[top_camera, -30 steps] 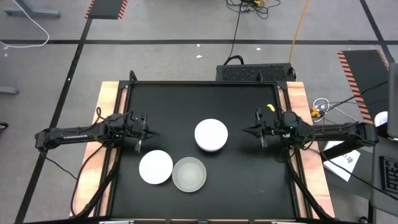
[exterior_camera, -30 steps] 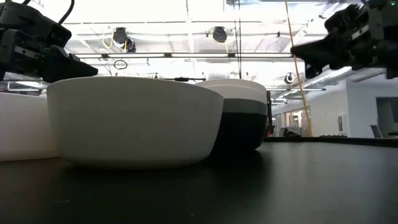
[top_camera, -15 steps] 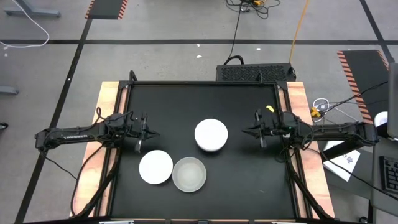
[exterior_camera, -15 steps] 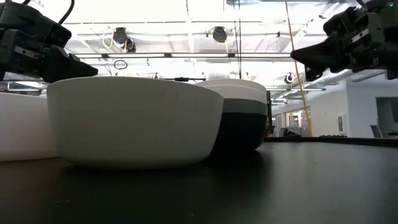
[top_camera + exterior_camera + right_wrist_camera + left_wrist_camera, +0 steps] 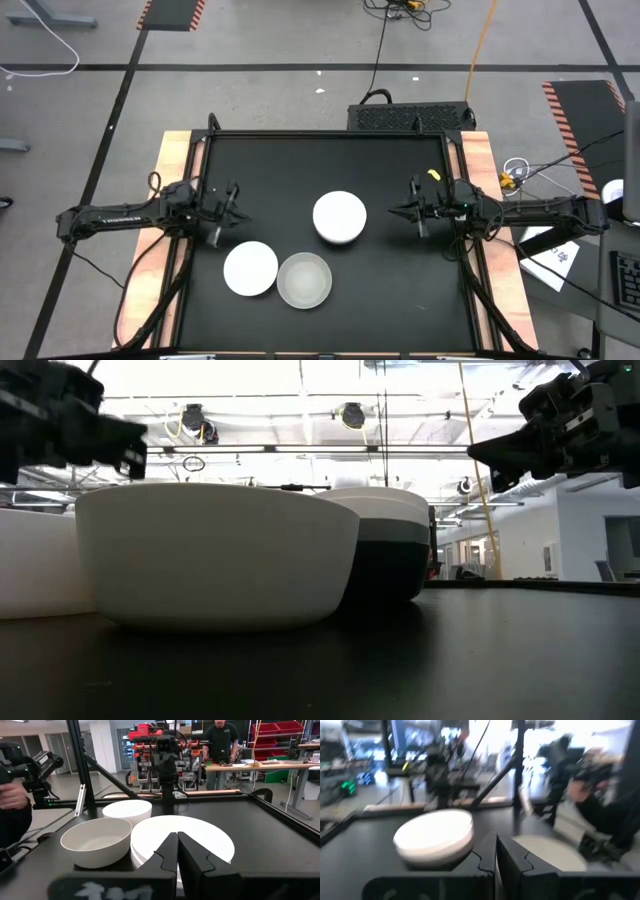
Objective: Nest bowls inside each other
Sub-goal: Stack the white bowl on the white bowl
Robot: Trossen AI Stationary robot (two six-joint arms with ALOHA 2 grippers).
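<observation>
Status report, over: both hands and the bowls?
Left hand shut, empty. Right hand shut, empty. Stack of round bowls, white on top; white bowl and pale translucent bowl still loose. Nothing blocking.

- A matt black surface is seen on the table (image 5: 400,280), with bare pale wood (image 5: 172,160) showing along its side edges.
- The white bowl (image 5: 250,268) is smooth and matt.
- The translucent bowl (image 5: 304,279) looks like frosted, pale grey plastic.
- In the stacked bowls (image 5: 385,550), smooth white, grey and black layers are shown.
- The floor (image 5: 260,100) appears as smooth grey concrete.
</observation>
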